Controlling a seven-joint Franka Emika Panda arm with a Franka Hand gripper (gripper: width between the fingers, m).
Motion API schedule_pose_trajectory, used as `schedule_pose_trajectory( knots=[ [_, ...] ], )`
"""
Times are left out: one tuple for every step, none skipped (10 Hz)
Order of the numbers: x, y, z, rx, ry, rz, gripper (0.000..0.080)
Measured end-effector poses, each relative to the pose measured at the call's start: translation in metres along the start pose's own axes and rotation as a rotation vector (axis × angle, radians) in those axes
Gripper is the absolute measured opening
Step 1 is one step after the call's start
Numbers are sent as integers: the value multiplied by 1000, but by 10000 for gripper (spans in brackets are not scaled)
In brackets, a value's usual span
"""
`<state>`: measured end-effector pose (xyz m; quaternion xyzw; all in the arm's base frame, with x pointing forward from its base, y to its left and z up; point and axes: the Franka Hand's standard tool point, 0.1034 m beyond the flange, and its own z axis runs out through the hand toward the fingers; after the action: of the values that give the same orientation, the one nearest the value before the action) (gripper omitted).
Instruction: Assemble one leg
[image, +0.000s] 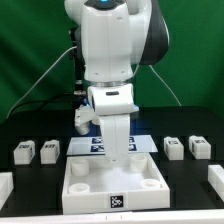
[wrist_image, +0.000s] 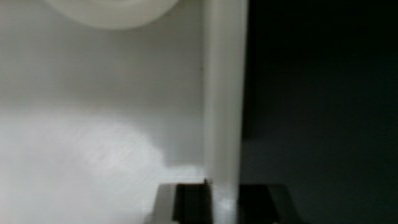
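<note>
Exterior view: 4 legs (image: 47, 151) clear of tray (image: 88, 203) edges

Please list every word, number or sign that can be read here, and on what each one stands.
No words or numbers can be read in either view.
Black-and-white square tags, patterns without letters, stand on the tray-like part, the white blocks beside it and the marker board.

Your wrist view is blurred, and its edge cuts off the pincer (wrist_image: 221, 203). The arm (image: 110, 60) hides much of the marker board (image: 85, 147).
</note>
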<state>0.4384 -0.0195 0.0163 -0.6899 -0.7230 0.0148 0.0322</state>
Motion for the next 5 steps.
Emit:
schedule_pose_trajectory(
  knots=[
    [0,0,0,0,0,0,57],
    [0,0,0,0,0,0,57],
    [0,0,0,0,0,0,57],
    [0,0,0,0,0,0,57],
    [0,0,0,0,0,0,57]
  ],
)
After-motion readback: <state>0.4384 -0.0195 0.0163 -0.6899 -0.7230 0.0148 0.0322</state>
